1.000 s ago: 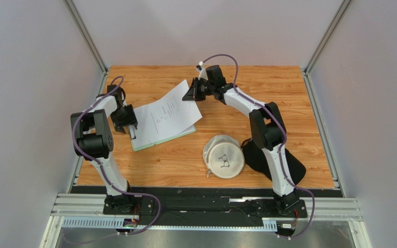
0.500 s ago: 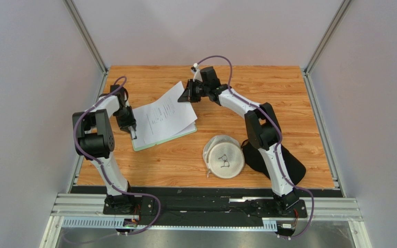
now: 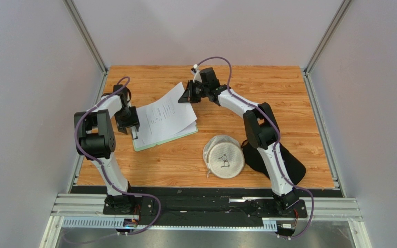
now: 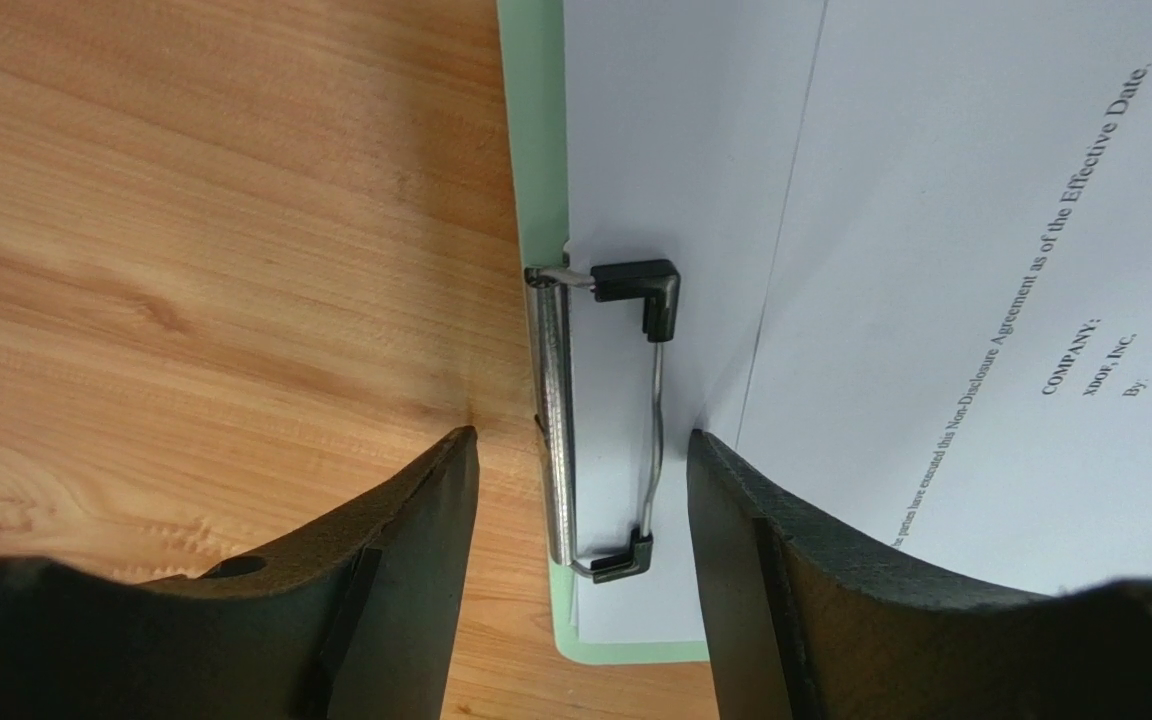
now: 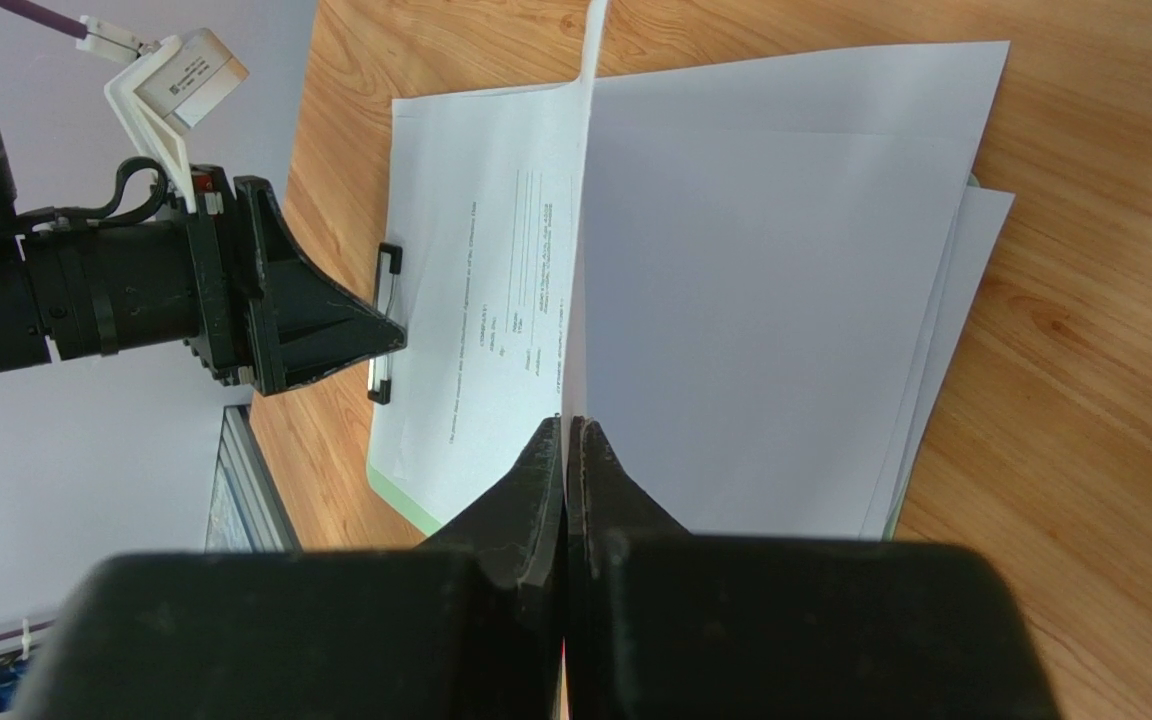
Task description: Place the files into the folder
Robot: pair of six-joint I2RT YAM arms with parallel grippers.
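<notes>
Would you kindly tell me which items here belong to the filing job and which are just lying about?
Job: paper sheets, green clipboard, metal clip, left fingers, right fingers.
Lying about: round white item, black item beside it.

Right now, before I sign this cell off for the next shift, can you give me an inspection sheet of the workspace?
Surface: wood-grain table, no damage seen.
Job's things: files stacked askew on the green folder; printed sheet uppermost, its edge short of the metal clip.
Clutter: white round fabric item; black flat item partly under the right arm.
Hands: left hand open, jaws either side of the clip; right hand shut on the printed sheet's far edge, holding it raised.
Cables: purple cable looped along each arm, off the paper.
Surroundings: grey walls, aluminium frame posts.
</notes>
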